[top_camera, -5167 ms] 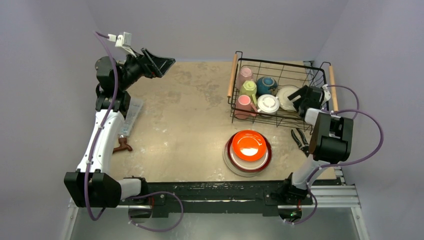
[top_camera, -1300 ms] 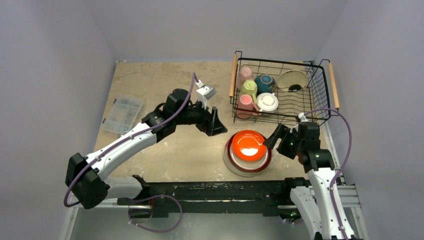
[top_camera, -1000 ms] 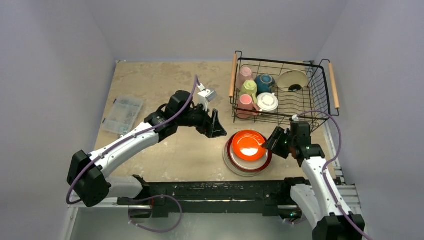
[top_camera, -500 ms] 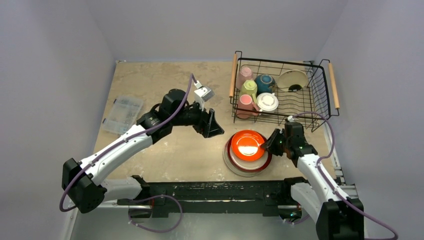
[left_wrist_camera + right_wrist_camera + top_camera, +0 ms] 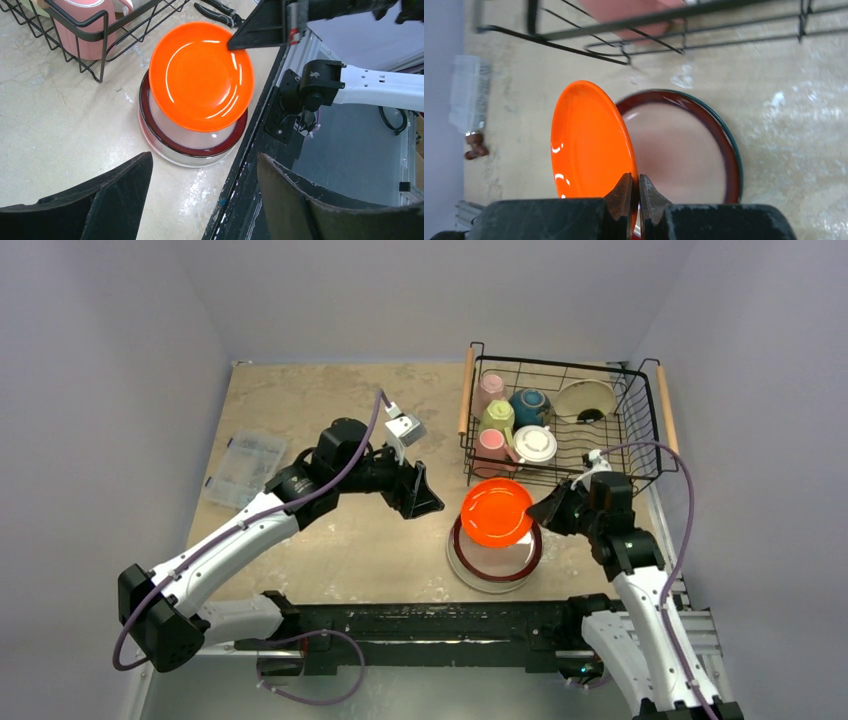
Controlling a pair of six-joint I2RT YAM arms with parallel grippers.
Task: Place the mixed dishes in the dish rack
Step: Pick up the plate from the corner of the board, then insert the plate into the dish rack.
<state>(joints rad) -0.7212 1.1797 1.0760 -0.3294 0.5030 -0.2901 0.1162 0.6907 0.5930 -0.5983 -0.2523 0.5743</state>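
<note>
Red-orange plate (image 5: 497,512) clamped at rim in right pincer (image 5: 634,192), tilted above red-rimmed plate (image 5: 492,568) on bench (image 5: 340,420), presumably so lower plate is not dragged. Left pincer (image 5: 425,500) held wide, empty, nearby. Dish rack (image 5: 545,362) just beyond plates.

The left arm (image 5: 240,535) reaches from its base at the near left corner forward and to the right, bends at a raised elbow, and points its wrist rightward and down. The left gripper (image 5: 432,506) hangs with jaws spread wide (in its own wrist view the two dark fingers (image 5: 115,195) stand well apart), gripping nothing. The right arm (image 5: 640,580) stands up from its base, wrist turned left. The right gripper (image 5: 540,512) is pinched on the rim of the red-orange plate (image 5: 495,510), holding it tilted
</note>
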